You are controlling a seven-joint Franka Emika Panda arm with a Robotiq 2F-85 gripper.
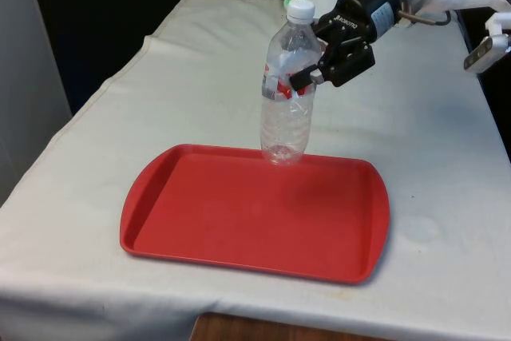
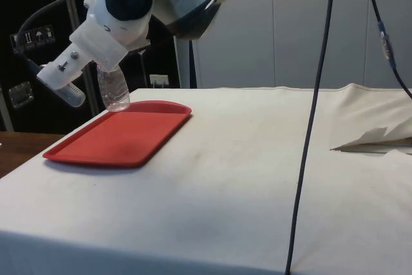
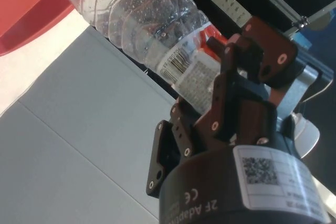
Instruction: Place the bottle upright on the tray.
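Bottle [image 1: 286, 93] upright in gripper [image 1: 310, 79], perhaps touching tray [image 1: 239, 221].

Reads "ROBOTIQ" on the hand [image 1: 310, 79] in the front view; "CE" and "2F Adapt…", cut off, on its body in the wrist view, beside a QR code. Barcode on the bottle [image 3: 157, 35] label, digits unreadable.
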